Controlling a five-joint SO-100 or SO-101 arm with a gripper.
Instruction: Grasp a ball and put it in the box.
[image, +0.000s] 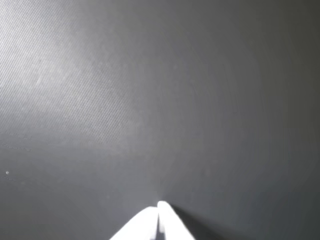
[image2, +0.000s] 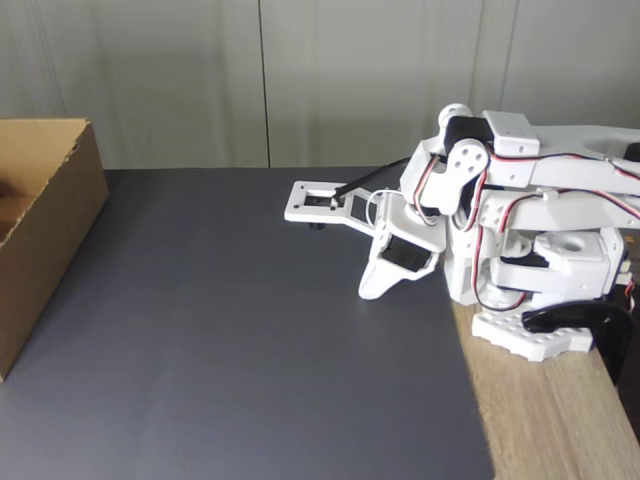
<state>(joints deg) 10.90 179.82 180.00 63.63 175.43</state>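
Cardboard box (image2: 40, 230), brown and corrugated with plain sides, stands at the left edge of the table in the fixed view, its open top facing up and its near corner reaching toward the front left. Part of its inside wall shows; what lies within cannot be made out.

A dark grey mat (image2: 250, 340) covers most of the table and lies bare between the box and the arm. Bare light wood of the table (image2: 545, 420) shows along the right edge, past the mat.

The white robot arm (image2: 520, 230) sits on that wooden strip at the right side, folded low over its base, with red, white and black wires looping around its joints. A flat white bracket (image2: 318, 207) reaches out from it toward the back middle of the mat.

The gripper (image2: 372, 290) points out nearly level with its tip at or just above the mat, well apart from the box. In the wrist view the gripper (image: 159, 206) enters from the bottom edge, its two white fingers (image: 172, 220) pressed together to a point with nothing between them, above the finely textured grey mat (image: 150, 100).

Behind the table stands a pale panelled wall (image2: 300, 80).
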